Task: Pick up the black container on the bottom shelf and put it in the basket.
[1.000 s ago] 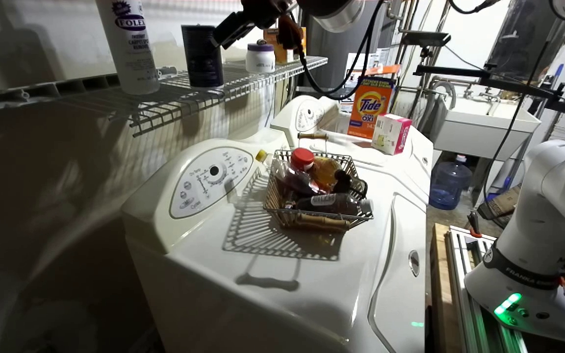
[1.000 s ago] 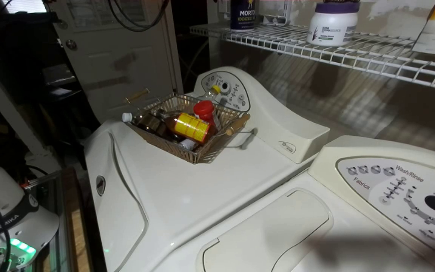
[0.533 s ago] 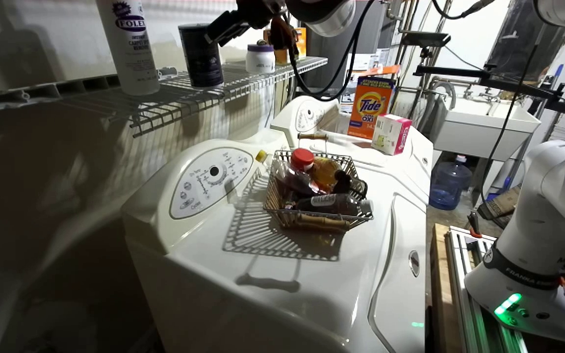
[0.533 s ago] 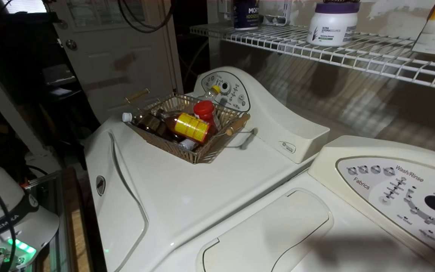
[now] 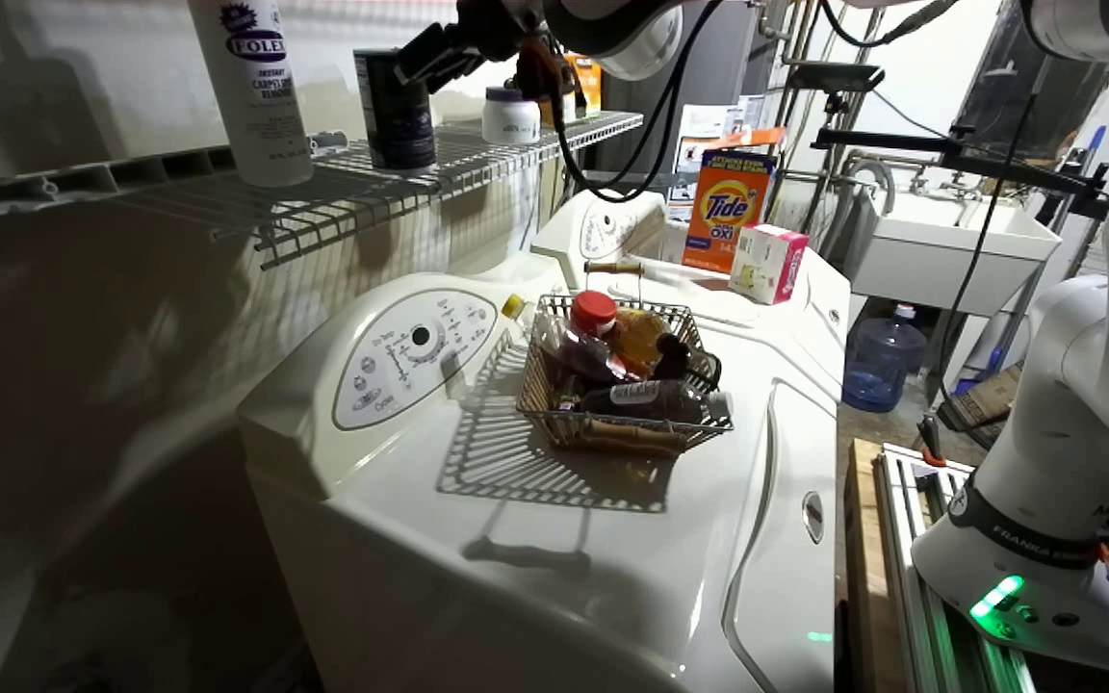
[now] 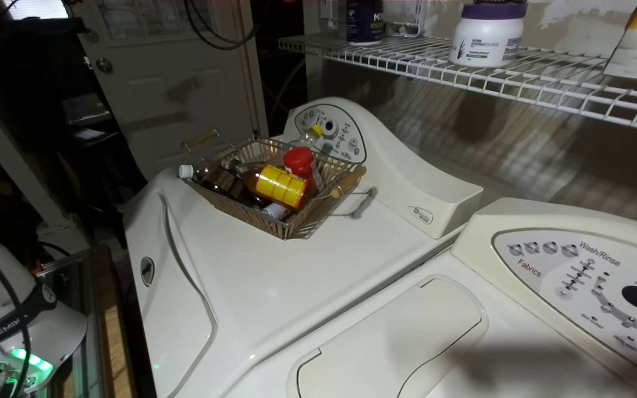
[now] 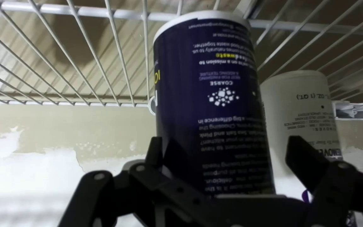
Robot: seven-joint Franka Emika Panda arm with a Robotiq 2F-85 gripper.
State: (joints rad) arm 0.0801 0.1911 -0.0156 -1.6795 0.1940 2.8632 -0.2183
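Observation:
The black container (image 5: 399, 120) stands on the white wire bottom shelf (image 6: 545, 95), and also shows in an exterior view (image 6: 365, 25), its top cut off. My gripper (image 5: 420, 65) is at its upper part. In the wrist view, which is upside down, the container (image 7: 213, 94) lies between the open fingers of my gripper (image 7: 227, 151). One finger (image 7: 154, 151) is close against its left side; I cannot tell if it touches. A gap shows before the right finger (image 7: 304, 154). The basket (image 5: 554, 417), full of bottles, sits on the dryer, in both exterior views (image 6: 249, 217).
A tall white bottle (image 5: 261, 106) stands beside the container, near the right finger in the wrist view (image 7: 298, 116). A white jar with purple lid (image 5: 511, 117) and an orange box (image 5: 585, 82) are farther along the shelf. A black cable (image 5: 569, 166) hangs below the arm.
My gripper has moved slightly left toward the container in an exterior view. The container has turned, shifted a little along the shelf and briefly tilted. The basket has not moved.

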